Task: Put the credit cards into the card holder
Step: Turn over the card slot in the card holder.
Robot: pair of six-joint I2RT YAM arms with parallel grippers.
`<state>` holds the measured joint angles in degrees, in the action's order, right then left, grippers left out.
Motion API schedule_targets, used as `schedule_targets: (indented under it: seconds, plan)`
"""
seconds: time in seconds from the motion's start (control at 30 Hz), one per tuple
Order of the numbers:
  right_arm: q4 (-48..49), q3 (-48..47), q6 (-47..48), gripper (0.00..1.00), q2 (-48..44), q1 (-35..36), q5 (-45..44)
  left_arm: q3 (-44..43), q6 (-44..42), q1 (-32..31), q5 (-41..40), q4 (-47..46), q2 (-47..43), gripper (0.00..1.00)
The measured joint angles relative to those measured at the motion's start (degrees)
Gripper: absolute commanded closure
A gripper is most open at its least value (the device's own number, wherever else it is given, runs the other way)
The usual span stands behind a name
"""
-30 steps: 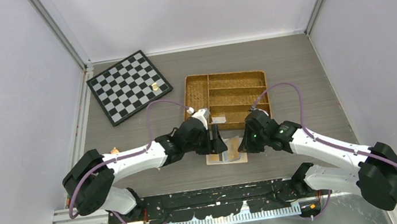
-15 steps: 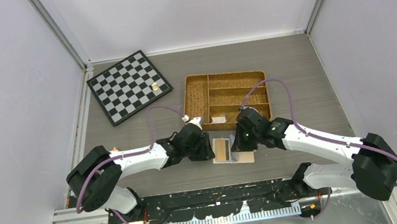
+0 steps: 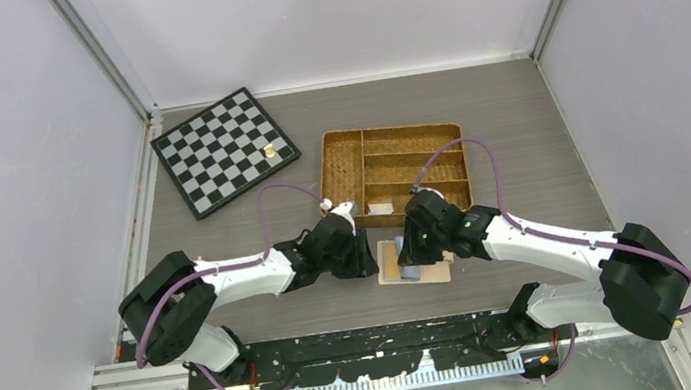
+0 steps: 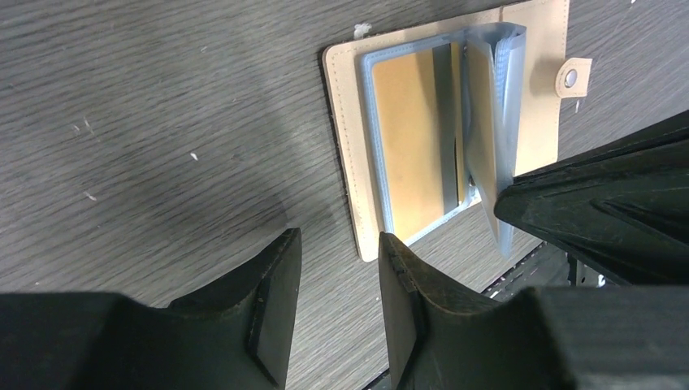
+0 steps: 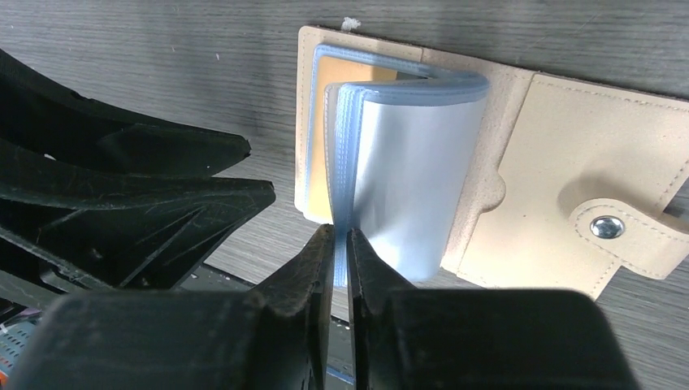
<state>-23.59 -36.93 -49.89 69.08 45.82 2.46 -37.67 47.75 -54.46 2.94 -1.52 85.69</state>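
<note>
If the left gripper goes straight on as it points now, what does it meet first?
Probably the card holder, at its beige cover edge right ahead of the open left gripper. Height is unclear, so it might touch the table just short of it.

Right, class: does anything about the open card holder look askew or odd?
Yes: the card holder has its clear sleeves arching up over the orange card instead of lying flat, their edge pinched in the right gripper.

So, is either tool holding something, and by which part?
The right tool pinches the card holder's clear sleeves by their free edge; the left tool holds nothing.
</note>
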Motion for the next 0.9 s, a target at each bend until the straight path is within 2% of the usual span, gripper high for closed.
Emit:
schedule_targets:
  seconds: [0.67,0.9]
  plan:
    - [-1.33,0.39,-0.22,0.6,-2.36,0.11,-3.8,0.09,0.26,0.09,1.42,-2.78,0.0,0.58]
    - [-2.12,0.9,-0.44,0.45,-3.96,0.11,-4.96,0.26,0.31,0.09,1.77,-3.52,0.0,0.58]
